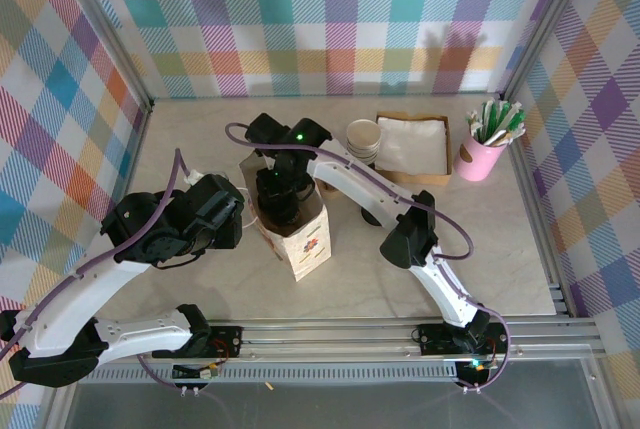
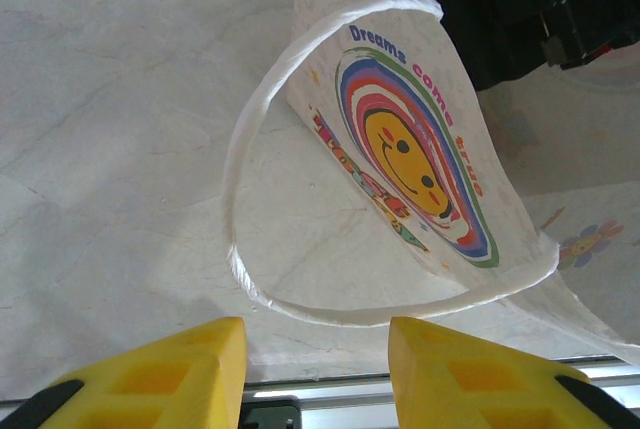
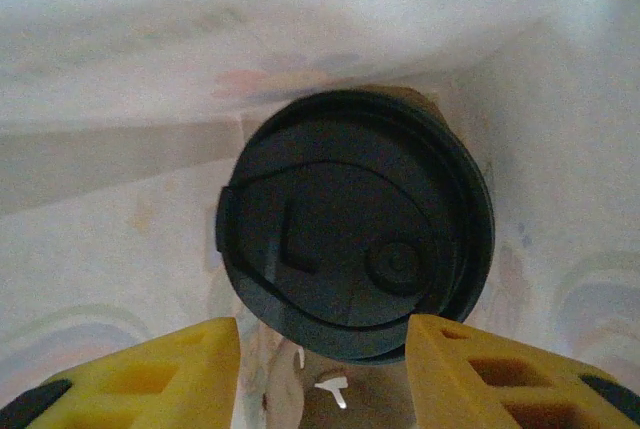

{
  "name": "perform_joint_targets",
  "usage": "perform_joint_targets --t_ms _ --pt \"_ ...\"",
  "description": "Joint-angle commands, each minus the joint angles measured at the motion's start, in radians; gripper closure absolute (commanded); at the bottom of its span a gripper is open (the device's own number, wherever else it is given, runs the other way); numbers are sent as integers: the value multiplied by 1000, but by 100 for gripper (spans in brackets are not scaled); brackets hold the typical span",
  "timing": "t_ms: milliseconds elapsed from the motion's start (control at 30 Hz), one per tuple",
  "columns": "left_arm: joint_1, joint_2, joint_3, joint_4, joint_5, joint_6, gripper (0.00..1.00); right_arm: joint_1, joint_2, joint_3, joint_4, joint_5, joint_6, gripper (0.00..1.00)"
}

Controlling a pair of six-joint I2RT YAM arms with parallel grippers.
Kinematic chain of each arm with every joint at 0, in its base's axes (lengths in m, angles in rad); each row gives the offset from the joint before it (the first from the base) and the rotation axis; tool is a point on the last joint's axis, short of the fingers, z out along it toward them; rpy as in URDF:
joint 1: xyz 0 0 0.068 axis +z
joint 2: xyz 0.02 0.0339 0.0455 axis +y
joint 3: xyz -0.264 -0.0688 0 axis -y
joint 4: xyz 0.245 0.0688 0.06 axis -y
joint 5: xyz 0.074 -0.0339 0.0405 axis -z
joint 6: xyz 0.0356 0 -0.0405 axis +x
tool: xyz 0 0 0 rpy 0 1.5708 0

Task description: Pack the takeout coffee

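The left arm (image 1: 85, 299) and the right arm (image 1: 445, 284) have long white parts and fat black joints. A thin purple cable (image 1: 177, 174) runs along each arm to the back of its gripper. A tiny green light (image 1: 298, 136) glows on the black block just behind the right gripper (image 3: 325, 374). The left gripper (image 2: 315, 369) has two chunky yellow fingers (image 2: 170, 374) with square dents and black ends behind them. The right gripper's fingers look the same.
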Motion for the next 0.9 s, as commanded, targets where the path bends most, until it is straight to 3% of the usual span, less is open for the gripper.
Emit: perform_joint_targets --t_ms 0,433,867 --pt "18 -1 3 23 6 32 58 -4 -23 39 -3 22 30 51" --pt "19 -37 13 93 -47 117 59 11 -74 35 51 49 16 53" --pt "19 -167 -98 375 -133 274 57 74 -152 -40 182 147 -11 54"
